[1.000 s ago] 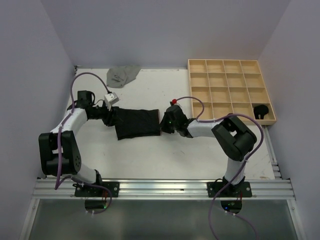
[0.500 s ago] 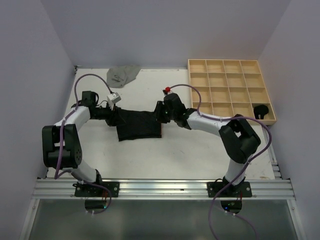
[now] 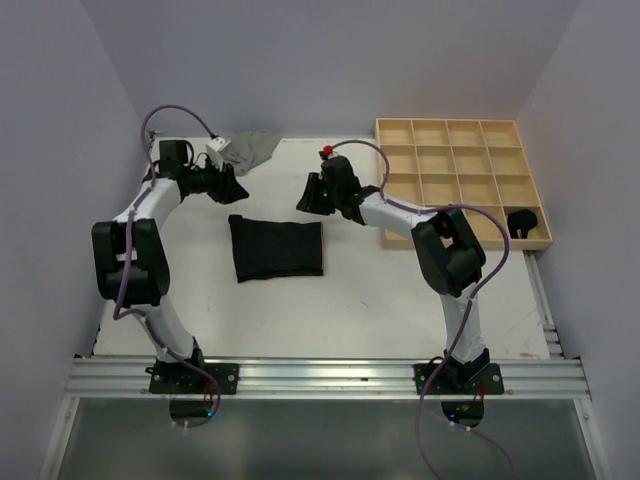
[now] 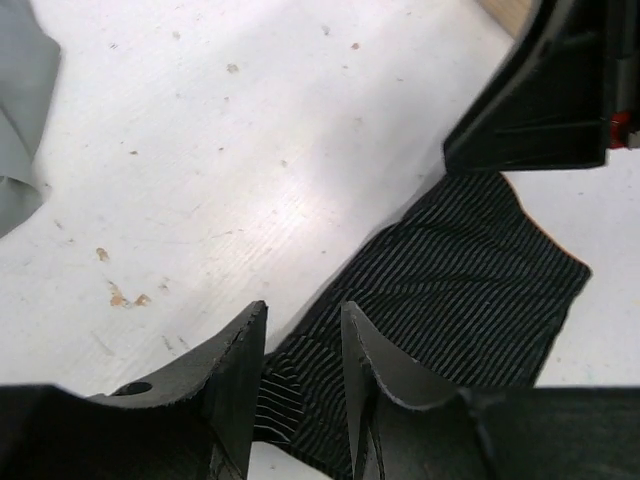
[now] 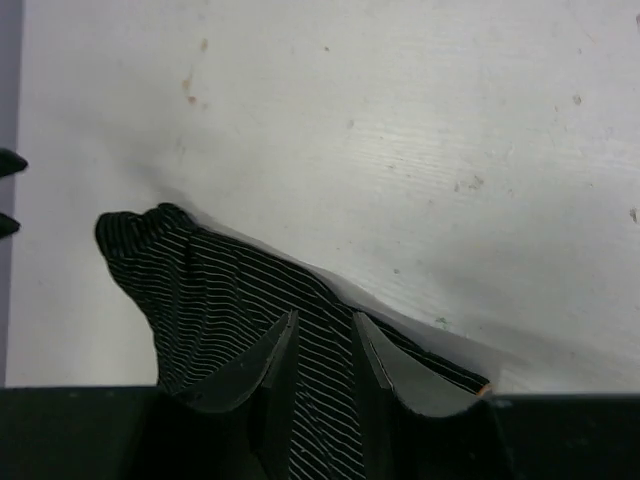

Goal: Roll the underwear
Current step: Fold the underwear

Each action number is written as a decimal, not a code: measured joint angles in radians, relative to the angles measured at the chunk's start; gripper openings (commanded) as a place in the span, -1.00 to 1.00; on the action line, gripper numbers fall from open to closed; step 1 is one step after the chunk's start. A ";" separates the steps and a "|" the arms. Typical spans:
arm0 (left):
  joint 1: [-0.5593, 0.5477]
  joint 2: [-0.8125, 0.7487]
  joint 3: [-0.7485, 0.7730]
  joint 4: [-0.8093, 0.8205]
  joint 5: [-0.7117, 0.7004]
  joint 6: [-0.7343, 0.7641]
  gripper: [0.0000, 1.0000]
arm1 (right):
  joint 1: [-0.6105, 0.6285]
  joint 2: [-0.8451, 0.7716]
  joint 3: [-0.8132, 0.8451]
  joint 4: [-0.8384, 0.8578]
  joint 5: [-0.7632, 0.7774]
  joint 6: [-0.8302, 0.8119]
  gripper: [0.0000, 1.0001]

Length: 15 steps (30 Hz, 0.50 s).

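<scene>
The folded black cloth brief (image 3: 277, 249) carries fine pale pinstripes, clearest in both wrist views. The crumpled grey cloth brief (image 3: 248, 150) is a plain mid grey with no pattern. A small black cloth bundle (image 3: 523, 221) shows dark against the pale tan wooden grid tray (image 3: 462, 180). The flat white table (image 3: 380, 300) is speckled with faint brown marks. The left arm (image 3: 150, 205) and right arm (image 3: 395, 212) are white with black joints and purple cables (image 3: 175, 107). A red spot (image 3: 326, 152) marks the right wrist.
</scene>
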 measured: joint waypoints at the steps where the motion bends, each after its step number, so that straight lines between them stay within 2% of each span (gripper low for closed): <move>1: 0.000 0.029 0.025 0.000 -0.011 0.000 -0.21 | -0.003 0.007 0.000 -0.013 0.000 -0.009 -0.37; 4: 0.000 0.106 0.055 -0.016 -0.050 0.005 -0.25 | -0.003 0.023 -0.023 -0.038 -0.001 -0.026 -0.37; 7: -0.001 0.146 0.034 -0.063 -0.092 0.029 -0.56 | -0.003 0.035 -0.086 -0.048 -0.001 -0.036 -0.38; 8: -0.002 0.151 0.019 -0.083 -0.110 0.047 -0.73 | -0.003 0.037 -0.111 -0.034 -0.010 -0.033 -0.38; 11: -0.002 0.145 -0.046 -0.124 -0.163 0.097 -0.96 | -0.003 0.023 -0.147 0.005 -0.018 -0.036 -0.38; 15: 0.010 0.121 -0.137 -0.150 -0.208 0.139 -1.00 | -0.003 0.000 -0.193 0.037 -0.019 -0.036 -0.40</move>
